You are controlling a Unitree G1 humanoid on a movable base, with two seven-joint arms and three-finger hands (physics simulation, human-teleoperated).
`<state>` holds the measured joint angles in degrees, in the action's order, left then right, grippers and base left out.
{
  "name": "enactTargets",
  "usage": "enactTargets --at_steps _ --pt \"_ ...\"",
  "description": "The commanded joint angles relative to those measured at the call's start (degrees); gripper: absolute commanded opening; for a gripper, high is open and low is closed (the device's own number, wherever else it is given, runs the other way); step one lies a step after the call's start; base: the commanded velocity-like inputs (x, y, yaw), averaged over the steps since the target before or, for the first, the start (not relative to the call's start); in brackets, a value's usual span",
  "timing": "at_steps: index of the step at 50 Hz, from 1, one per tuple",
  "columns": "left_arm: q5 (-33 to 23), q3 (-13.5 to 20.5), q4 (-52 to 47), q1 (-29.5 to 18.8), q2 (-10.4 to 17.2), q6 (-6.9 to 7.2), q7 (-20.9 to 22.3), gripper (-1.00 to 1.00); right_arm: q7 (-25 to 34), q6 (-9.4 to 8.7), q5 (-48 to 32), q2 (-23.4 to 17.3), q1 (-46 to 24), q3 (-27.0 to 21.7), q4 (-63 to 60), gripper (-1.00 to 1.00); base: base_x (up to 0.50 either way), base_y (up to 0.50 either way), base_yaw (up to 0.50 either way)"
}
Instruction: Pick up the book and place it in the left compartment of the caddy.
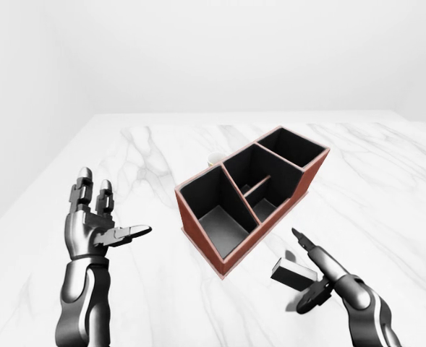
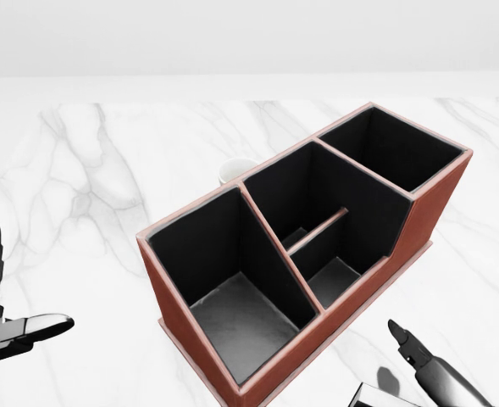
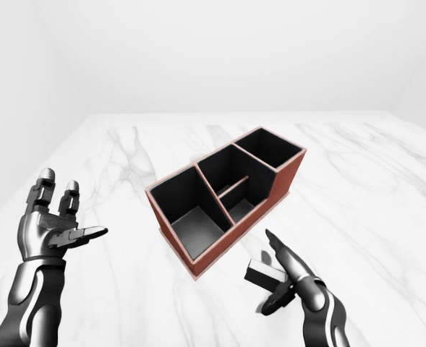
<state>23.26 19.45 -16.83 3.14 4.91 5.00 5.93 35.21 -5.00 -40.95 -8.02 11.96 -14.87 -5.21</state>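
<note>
On marble: one caddy (image 1: 252,195), one book (image 1: 294,272).

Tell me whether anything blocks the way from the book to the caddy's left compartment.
Nothing visible does. The book lies on the marble table beside the right robot hand, just off the caddy. The left compartment is open-topped and holds nothing; only its near wall must be cleared.
</note>
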Motion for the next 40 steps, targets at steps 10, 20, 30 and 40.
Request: enactTargets --at_steps 10,20,30,40 --pt "-0.1 0.0 0.2 -0.1 0.0 0.0 -0.1 1.0 -1.6 0.0 1.0 -0.8 -0.2 0.9 4.1 -0.01 0.0 0.0 0.0" --pt "0.0 0.1 -0.1 0.0 0.0 0.0 -0.1 1.0 -0.7 0.0 0.2 -0.4 0.5 1.4 2.2 -1.0 0.0 0.0 0.0" --pt "-0.2 0.0 0.0 -0.1 0.0 0.0 -0.2 1.0 0.7 0.0 -0.9 0.1 1.0 1.7 -0.4 -1.0 0.0 0.0 0.0" --pt "0.1 0.0 0.2 -0.2 0.1 0.0 -0.2 1.0 3.8 0.0 -3.7 1.6 2.8 2.7 -7.8 -1.0 0.0 0.0 0.0"
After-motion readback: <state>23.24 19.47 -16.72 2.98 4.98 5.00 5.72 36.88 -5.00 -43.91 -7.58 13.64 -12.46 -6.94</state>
